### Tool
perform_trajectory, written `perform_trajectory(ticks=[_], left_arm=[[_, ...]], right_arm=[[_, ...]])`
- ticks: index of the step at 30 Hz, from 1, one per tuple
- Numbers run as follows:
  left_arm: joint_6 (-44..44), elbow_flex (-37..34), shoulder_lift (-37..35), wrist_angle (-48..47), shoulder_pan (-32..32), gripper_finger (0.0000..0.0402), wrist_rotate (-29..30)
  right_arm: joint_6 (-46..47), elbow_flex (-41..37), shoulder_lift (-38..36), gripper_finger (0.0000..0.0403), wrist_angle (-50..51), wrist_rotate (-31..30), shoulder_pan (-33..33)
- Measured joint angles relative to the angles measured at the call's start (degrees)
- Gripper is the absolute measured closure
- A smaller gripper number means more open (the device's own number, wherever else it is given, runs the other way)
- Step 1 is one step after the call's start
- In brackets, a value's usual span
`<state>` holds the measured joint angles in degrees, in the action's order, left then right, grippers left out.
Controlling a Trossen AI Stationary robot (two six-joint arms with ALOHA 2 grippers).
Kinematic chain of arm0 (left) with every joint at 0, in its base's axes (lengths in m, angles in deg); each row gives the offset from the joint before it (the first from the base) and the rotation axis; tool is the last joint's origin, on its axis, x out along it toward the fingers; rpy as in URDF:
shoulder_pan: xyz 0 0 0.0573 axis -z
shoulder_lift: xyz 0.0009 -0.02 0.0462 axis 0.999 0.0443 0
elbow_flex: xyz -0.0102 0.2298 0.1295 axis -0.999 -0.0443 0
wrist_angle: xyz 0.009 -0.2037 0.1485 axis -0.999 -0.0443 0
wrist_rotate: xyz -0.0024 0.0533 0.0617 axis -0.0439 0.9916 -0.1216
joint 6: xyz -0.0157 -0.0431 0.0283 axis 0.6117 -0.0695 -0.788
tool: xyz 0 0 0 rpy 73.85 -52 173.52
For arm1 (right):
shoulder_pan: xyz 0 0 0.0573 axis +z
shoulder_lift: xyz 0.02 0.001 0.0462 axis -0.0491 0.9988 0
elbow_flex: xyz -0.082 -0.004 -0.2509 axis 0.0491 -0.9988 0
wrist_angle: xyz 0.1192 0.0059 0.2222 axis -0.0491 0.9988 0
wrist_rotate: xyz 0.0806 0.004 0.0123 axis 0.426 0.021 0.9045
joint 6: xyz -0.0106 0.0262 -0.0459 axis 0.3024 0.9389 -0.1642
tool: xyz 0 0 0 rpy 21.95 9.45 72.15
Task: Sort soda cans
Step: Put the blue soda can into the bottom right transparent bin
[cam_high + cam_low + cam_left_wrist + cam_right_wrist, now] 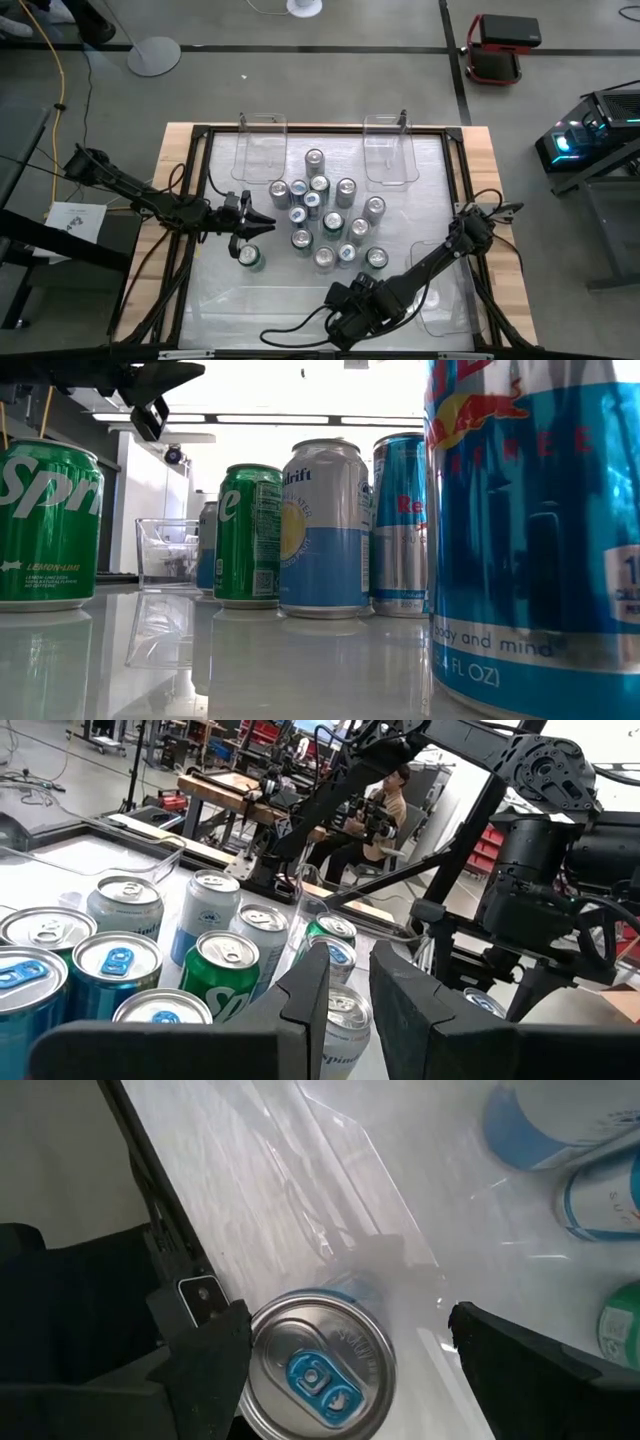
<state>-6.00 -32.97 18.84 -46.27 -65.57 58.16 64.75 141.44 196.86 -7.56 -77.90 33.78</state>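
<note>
Several soda cans (325, 215) stand upright in a cluster at the table's middle, green, blue and silver-sided. One green can (249, 257) stands apart on the left. My left gripper (268, 225) hovers above the table at the cluster's left edge, pointing right; its fingers (305, 1000) are slightly apart and hold nothing. My right gripper (350, 1350) points down at the near edge, open wide. A blue can with a blue tab (315, 1370) stands between its fingers, close beside one finger (225, 1350). That can (530, 520) fills the low view's right.
Two clear plastic bins (261, 150) (390, 150) sit at the table's far edge, and a third (445, 290) at the near right. A black frame (200, 180) borders the work surface. People sit at benches (385, 810) beyond the table.
</note>
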Motion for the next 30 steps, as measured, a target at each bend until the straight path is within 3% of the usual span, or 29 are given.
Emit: perform_trajectory(ticks=[12, 17, 22, 30], left_arm=[[0.0, 0.0, 0.0, 0.0, 0.0, 0.0337, 0.1], [0.2, 0.0, 0.0, -0.1, 0.0, 0.0337, 0.1], [0.3, 0.0, 0.0, -0.2, 0.0, 0.0337, 0.1], [-0.2, 0.0, 0.0, -0.6, 0.0, 0.0337, 0.1]], right_arm=[[-6.1, -0.1, 0.0, 0.0077, -0.3, -0.1, -0.7], [-6.4, 3.2, 0.6, 0.0077, 1.5, -3.0, -0.6], [-0.9, 7.7, 0.4, 0.0077, 6.2, -6.4, -0.1], [7.4, 6.0, 0.5, 0.0077, 7.3, -2.6, -0.1]])
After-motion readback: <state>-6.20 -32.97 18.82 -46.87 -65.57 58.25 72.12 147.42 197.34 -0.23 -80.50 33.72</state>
